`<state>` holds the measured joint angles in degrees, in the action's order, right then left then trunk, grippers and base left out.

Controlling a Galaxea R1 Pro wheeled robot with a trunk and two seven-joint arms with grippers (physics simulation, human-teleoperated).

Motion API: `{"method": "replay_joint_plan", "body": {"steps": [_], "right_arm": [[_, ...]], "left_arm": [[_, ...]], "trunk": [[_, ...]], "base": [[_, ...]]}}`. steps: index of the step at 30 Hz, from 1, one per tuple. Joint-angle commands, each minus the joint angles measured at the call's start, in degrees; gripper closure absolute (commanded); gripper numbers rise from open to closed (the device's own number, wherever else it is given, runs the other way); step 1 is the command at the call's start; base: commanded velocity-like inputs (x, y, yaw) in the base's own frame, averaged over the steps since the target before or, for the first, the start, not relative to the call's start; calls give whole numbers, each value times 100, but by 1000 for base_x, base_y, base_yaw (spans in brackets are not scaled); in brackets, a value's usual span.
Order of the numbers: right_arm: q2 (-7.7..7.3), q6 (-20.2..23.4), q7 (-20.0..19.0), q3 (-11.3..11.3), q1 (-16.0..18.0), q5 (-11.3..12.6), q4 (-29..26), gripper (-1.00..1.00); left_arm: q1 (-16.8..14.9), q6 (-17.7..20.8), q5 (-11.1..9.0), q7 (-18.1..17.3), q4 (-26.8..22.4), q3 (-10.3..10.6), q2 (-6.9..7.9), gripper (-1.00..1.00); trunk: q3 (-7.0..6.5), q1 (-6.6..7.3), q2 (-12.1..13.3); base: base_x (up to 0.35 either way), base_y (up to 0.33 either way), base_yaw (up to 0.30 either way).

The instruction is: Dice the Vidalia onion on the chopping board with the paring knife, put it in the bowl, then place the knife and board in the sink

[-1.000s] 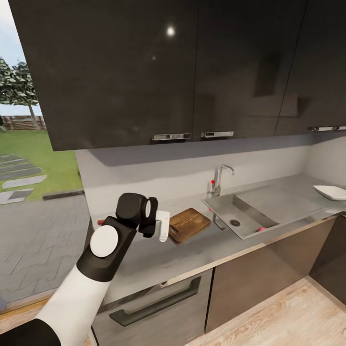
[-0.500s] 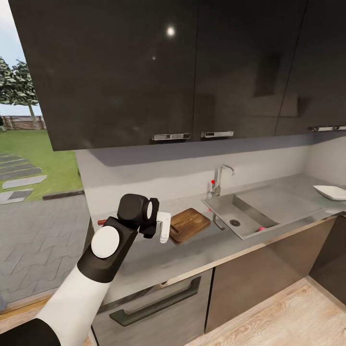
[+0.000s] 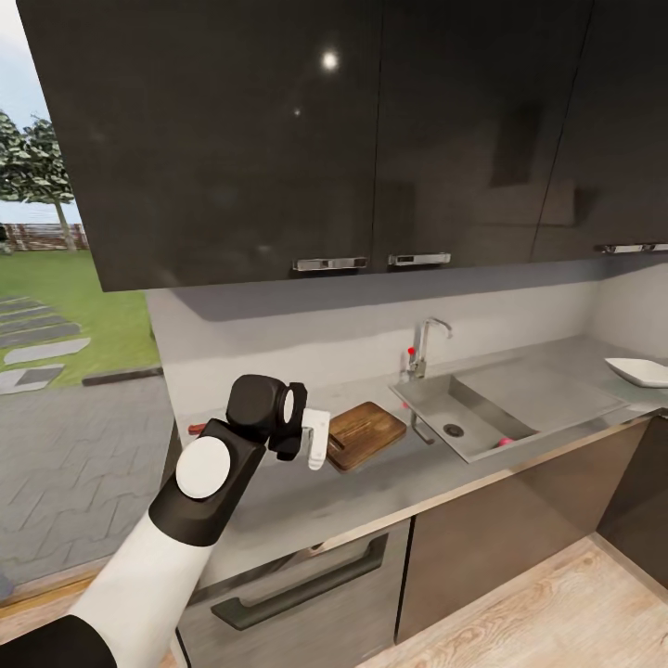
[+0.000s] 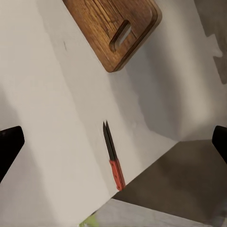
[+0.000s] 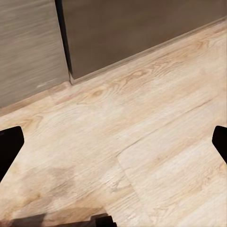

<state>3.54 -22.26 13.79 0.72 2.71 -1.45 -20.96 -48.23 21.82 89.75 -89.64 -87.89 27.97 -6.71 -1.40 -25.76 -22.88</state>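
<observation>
- The left gripper (image 3: pixel 311 443) is wide open and holds nothing, up above the countertop (image 3: pixel 371 492).
- The right gripper (image 5: pixel 113 142) is wide open too, over the wooden floor (image 5: pixel 142 142).
- The paring knife (image 4: pixel 113 156) lies on the countertop near the chopping board (image 4: pixel 111 28), not touching it.
- The Vidalia onion (image 3: pixel 504 442) sits in the sink (image 3: pixel 520 394).
- The arm has barely moved since a second ago.

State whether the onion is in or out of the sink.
In. The Vidalia onion lies on the floor of the sink, against its front wall, right of the drain.
</observation>
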Motion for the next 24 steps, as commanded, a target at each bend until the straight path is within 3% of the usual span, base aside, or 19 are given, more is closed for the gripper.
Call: {"method": "replay_joint_plan", "body": {"steps": [1, 24], "right_arm": [[5, -15, 18, 7, 2, -13, 5, -100], [33, -10, 18, 7, 2, -5, 5, -100]], "left_arm": [[-1, 60, 34, -36, -1, 7, 0, -100], [2, 39, 34, -36, -8, 7, -6, -100]], "trunk": [[3, -2, -4], [172, -2, -4]], "base": [[0, 0, 0], [2, 0, 0]]}}
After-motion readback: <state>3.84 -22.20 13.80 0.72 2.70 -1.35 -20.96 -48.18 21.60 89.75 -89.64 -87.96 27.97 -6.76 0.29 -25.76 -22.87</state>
